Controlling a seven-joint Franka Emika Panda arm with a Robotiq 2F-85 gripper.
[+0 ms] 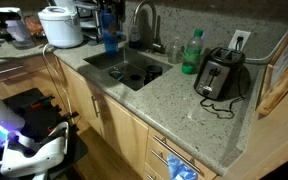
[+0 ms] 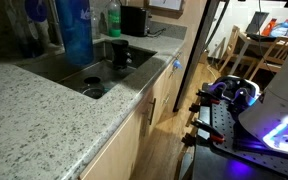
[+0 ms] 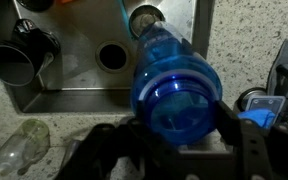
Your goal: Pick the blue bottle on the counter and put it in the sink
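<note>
The tall blue bottle (image 3: 174,95) fills the middle of the wrist view, seen end-on, and my gripper (image 3: 174,122) is shut on it with a dark finger (image 3: 119,140) on each side. In both exterior views the blue bottle (image 1: 109,38) (image 2: 76,30) is held upright in the air over the sink beside the faucet (image 1: 144,20). The gripper shows only as a dark shape over the bottle's top. The dark sink (image 1: 149,60) (image 2: 89,62) (image 3: 79,75) is set into the speckled counter (image 1: 174,105) beneath the bottle. The bottle's base does not touch the counter.
Black cups (image 3: 29,50) (image 1: 134,72) (image 2: 117,52) lie in the sink. A green bottle (image 1: 192,50) and a black toaster (image 1: 221,72) stand past the faucet. A white cooker (image 1: 61,27) sits on the bottle's other side. A shorter blue bottle (image 2: 34,10) stands at the wall.
</note>
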